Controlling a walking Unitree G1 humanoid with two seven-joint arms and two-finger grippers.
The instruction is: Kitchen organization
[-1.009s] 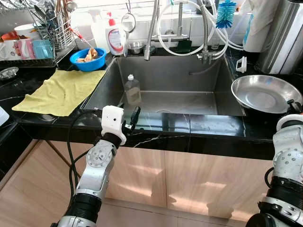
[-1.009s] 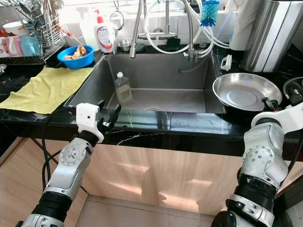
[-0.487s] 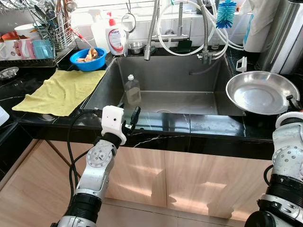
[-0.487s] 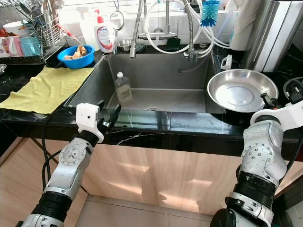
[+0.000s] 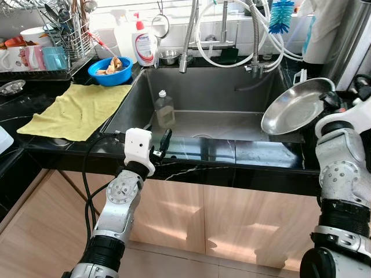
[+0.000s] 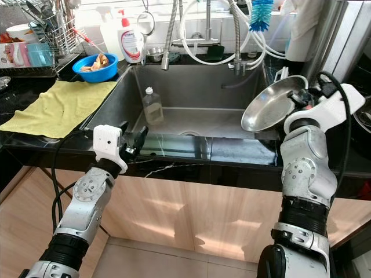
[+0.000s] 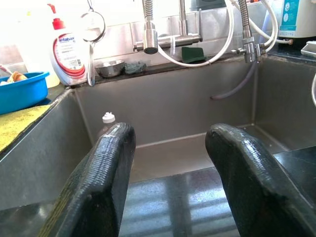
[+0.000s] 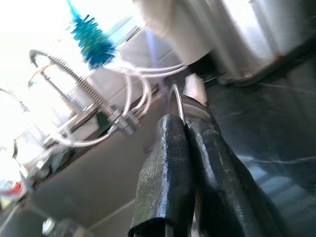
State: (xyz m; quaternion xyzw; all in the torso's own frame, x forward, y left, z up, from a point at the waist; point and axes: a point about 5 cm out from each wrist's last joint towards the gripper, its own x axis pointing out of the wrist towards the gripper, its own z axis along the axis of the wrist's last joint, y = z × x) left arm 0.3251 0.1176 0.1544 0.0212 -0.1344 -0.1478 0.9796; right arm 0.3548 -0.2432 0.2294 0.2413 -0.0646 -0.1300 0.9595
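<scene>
A shiny steel bowl hangs tilted over the right end of the steel sink, its hollow facing left. My right gripper is shut on its rim, and the right wrist view shows the thin rim pinched between the fingers. My left gripper rests open at the sink's front edge with nothing between its fingers. A clear plastic bottle with a white cap stands inside the sink at its left.
A yellow cloth lies on the black counter left of the sink. Behind it are a blue bowl, a soap bottle and a dish rack. Faucets and hoses hang over the sink's back. A steel pot stands at far right.
My right gripper has lifted the steel bowl off the right counter, carried it left toward the sink and tipped it on edge. The left arm has stayed put.
</scene>
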